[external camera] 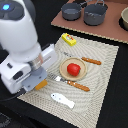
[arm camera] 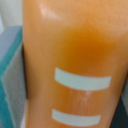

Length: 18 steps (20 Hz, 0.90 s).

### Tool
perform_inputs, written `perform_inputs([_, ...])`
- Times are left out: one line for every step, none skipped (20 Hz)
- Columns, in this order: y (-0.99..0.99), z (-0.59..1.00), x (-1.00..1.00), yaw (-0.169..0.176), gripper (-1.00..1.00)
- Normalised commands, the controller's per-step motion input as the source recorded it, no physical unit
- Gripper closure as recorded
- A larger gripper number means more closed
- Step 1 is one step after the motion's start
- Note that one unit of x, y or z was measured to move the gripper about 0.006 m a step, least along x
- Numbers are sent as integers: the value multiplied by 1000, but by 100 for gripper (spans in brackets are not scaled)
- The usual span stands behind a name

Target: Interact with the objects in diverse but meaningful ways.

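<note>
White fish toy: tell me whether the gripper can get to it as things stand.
Probably not yet. The gripper looks occupied by the orange block, which fills the wrist view. The fish itself lies uncovered on the mat, apart from the plate.

Round tan plate (external camera: 62, 74) on woven placemat (external camera: 102, 70); wooden-handled cutlery (external camera: 91, 61) beside; two grey pots (external camera: 94, 15) behind.
</note>
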Motion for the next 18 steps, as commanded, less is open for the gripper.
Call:
perform_inputs([771, 609, 691, 0, 100])
perform_inputs([760, 549, 686, 0, 100])
perform_inputs([751, 497, 694, 0, 100])
perform_inputs([734, 431, 697, 0, 100])
perform_inputs([734, 389, 706, 0, 100])
perform_inputs([729, 349, 711, 0, 100])
perform_inputs([726, 303, 717, 0, 100])
perform_inputs([720, 266, 729, 0, 100])
perform_inputs([714, 234, 731, 0, 100])
perform_inputs([709, 211, 737, 0, 100])
perform_inputs([700, 171, 740, 0, 100])
perform_inputs([700, 154, 746, 0, 100])
perform_inputs([697, 140, 749, 0, 100])
perform_inputs([694, 131, 751, 0, 100])
perform_inputs([691, 114, 751, 0, 100])
perform_inputs([691, 86, 751, 0, 100])
perform_inputs([689, 71, 751, 0, 100])
perform_inputs([686, 54, 751, 0, 100])
